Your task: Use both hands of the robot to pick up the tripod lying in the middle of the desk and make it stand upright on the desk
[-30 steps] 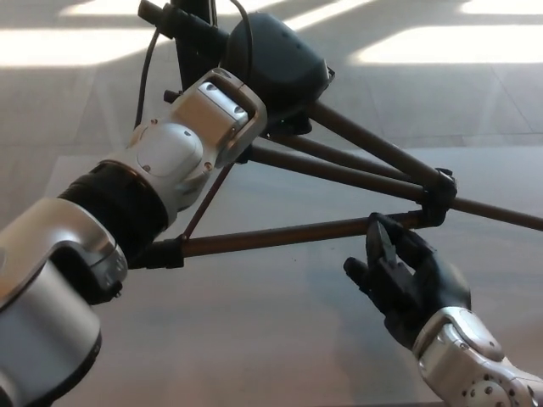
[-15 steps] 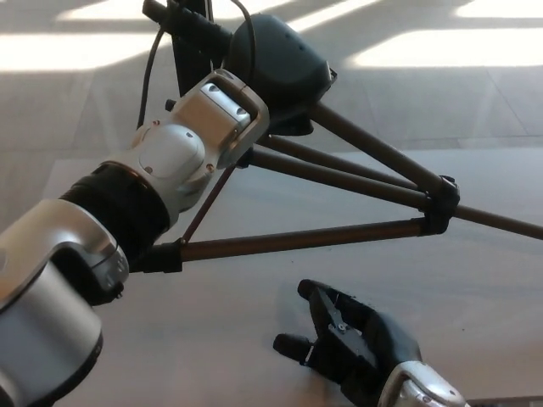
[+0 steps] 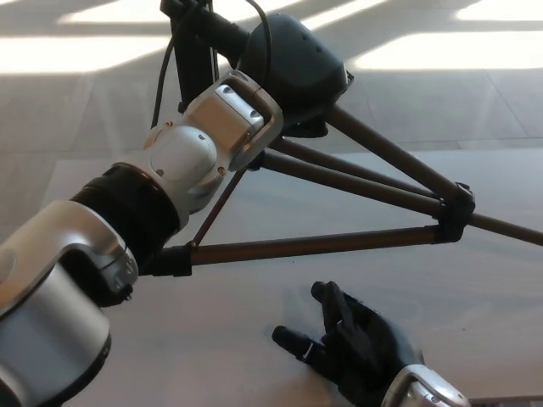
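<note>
The tripod (image 3: pixel 339 242) is tilted above the desk (image 3: pixel 254 339), its dark legs spread toward the left and the foot of one leg at the top of the picture. My left hand (image 3: pixel 293 64) sits near the foot of one leg, wrapped around it and holding the tripod up. My right hand (image 3: pixel 352 348) is low at the front, below the nearest leg and apart from it. It is open with its fingers spread and holds nothing.
A black cable (image 3: pixel 161 76) hangs beside my left hand. My left forearm (image 3: pixel 127 220) crosses the left half of the view and hides the desk there. Floor with bright light patches (image 3: pixel 441 51) lies beyond the desk's far edge.
My right hand has let go of the leg joint on the right and dropped back toward the front of the desk. The tripod and my left arm have shifted slightly right.
</note>
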Controlling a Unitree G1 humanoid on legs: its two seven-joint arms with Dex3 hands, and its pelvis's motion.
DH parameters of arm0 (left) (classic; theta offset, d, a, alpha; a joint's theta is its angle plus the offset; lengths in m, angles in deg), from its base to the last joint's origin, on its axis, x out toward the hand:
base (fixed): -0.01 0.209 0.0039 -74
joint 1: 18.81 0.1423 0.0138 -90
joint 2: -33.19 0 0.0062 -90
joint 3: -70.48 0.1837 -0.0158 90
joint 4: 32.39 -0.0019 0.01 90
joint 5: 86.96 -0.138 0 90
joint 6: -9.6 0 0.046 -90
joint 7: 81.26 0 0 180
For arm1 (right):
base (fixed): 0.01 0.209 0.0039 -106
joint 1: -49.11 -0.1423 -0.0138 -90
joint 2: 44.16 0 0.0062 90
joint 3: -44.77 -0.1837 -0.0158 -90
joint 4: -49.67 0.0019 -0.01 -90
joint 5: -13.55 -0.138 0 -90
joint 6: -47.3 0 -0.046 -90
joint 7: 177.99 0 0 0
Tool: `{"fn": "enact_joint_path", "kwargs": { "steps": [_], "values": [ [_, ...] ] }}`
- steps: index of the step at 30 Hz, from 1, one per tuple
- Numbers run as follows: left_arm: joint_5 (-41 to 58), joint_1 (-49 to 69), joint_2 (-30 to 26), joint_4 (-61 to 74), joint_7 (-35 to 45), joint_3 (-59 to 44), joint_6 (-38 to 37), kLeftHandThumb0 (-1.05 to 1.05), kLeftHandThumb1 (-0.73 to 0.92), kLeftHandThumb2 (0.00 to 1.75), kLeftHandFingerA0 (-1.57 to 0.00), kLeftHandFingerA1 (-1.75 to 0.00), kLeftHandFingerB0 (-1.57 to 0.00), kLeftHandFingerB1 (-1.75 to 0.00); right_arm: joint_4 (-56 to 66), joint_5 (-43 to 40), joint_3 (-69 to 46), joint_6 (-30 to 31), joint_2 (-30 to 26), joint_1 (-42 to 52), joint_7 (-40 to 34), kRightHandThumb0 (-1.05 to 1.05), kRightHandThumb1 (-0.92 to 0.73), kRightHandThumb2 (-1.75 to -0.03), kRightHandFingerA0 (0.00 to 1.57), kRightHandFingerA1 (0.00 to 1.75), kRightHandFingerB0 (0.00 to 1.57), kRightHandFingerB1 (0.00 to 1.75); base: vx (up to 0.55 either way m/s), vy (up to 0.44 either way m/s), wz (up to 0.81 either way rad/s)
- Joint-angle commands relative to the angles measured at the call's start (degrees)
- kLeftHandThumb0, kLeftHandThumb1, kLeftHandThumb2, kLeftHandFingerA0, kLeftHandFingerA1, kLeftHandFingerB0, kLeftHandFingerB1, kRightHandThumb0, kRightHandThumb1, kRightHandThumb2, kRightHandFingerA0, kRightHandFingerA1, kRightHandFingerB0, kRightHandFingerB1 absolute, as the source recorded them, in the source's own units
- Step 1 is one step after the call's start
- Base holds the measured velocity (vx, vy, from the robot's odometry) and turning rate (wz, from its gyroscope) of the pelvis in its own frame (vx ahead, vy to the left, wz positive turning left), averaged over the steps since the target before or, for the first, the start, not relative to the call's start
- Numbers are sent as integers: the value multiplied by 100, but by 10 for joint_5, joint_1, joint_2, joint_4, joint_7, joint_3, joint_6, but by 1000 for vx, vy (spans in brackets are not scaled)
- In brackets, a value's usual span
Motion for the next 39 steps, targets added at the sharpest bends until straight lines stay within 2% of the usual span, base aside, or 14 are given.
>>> {"fn": "enact_joint_path", "kwargs": {
  "steps": [1,3,15,16,17,23,24,27,28,32,33,34,37,39],
  "values": [
    [-18,-4,-5,18,-11,-23,-6,-36,52,59,-94,-171,-88,-110,-59,-23,-60,-1,84,-28,-56,-105,-64,-100,0,6,0,12,0,0,0],
    [-19,-3,-6,19,-4,-25,-5,-31,57,62,-96,-172,-87,-121,-85,-26,-72,-15,67,-54,-24,-95,-75,-62,0,0,0,2,0,0,0],
    [-27,30,-11,40,-3,-45,-13,-42,37,86,-125,-137,-90,-98,-108,40,-71,-82,72,-95,-35,-100,-60,-91,0,0,0,0,0,0,0],
    [-27,32,-11,42,1,-46,-14,-42,53,60,-95,-167,-90,-102,-105,45,-66,-69,66,-100,-41,-101,-61,-93,0,0,0,0,0,0,0],
    [-25,34,-11,42,6,-49,-16,-41,54,61,-94,-167,-88,-99,-109,69,-48,-74,54,-102,-38,-105,-79,-63,0,0,0,0,0,0,0],
    [-40,54,-9,53,-6,-52,-9,-44,57,57,-94,-169,-87,-106,-116,57,-74,-67,59,-130,-63,-102,-73,-63,0,0,0,0,0,0,0],
    [-39,60,-6,55,-9,-54,-7,-51,40,88,-125,-140,-88,-103,-118,49,-82,-74,59,-134,-53,-101,-56,-87,0,0,0,5,0,0,0],
    [-40,66,-3,61,5,-58,-5,-53,57,57,-93,-173,-86,-123,-123,44,-100,-97,66,-147,-47,-97,-57,-79,0,0,0,0,0,0,0],
    [-41,71,0,59,-7,-60,-5,-52,45,91,-124,-140,-94,-113,-121,56,-92,-85,50,-158,-40,-105,-63,-100,0,19,0,17,0,0,0],
    [-44,79,5,59,-10,-64,-2,-46,46,93,-124,-137,-94,-112,-135,55,-110,-95,40,-181,-32,-83,-57,-83,0,0,0,5,0,0,0],
    [-40,82,6,60,-11,-68,-5,-44,47,93,-124,-138,-93,-113,-131,41,-131,-112,48,-187,-43,-75,-50,-86,4,54,0,17,0,0,0],
    [-41,81,5,63,-5,-69,-6,-35,64,65,-94,-172,-85,-125,-131,36,-139,-117,49,-189,-41,-60,-72,-62,20,67,6,27,0,0,0],
    [-42,79,7,63,5,-71,-5,-33,63,66,-93,-172,-85,-123,-134,27,-159,-110,50,-199,-41,-60,-60,-94,33,67,3,40,0,0,0],
    [-54,76,5,59,-7,-64,-7,-33,61,70,-95,-172,-88,-125,-145,26,-184,-94,54,-225,-95,-46,-91,-67,59,97,52,67,0,0,0]
  ]
}}
